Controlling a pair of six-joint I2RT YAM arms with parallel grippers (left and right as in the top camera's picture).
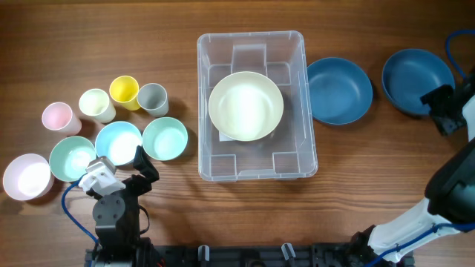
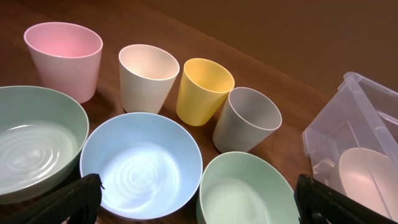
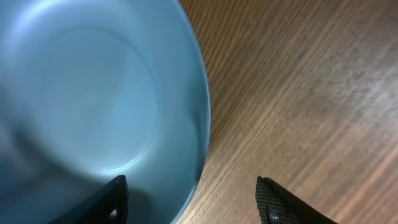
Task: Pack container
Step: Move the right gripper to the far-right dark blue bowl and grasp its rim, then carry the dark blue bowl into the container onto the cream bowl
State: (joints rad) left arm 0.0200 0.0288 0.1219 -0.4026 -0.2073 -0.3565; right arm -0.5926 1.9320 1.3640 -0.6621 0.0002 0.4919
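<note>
The clear plastic container (image 1: 297, 159) stands mid-table with a cream bowl (image 1: 246, 105) inside it; its corner also shows in the left wrist view (image 2: 348, 124). My right gripper (image 1: 438, 104) is open at the right rim of the far-right dark blue bowl (image 1: 412, 70). In the right wrist view the gripper (image 3: 196, 202) straddles that bowl's rim (image 3: 93, 93), with one finger over the inside and one over the table. My left gripper (image 1: 122, 174) is open and empty, just in front of the light blue bowl (image 2: 140, 165) and a pale green bowl (image 2: 245, 190).
A second dark blue bowl (image 1: 339, 90) sits right of the container. On the left are pink (image 1: 59, 116), cream (image 1: 96, 104), yellow (image 1: 125, 92) and grey (image 1: 152, 99) cups, another green bowl (image 1: 72, 158) and a pink bowl (image 1: 27, 176).
</note>
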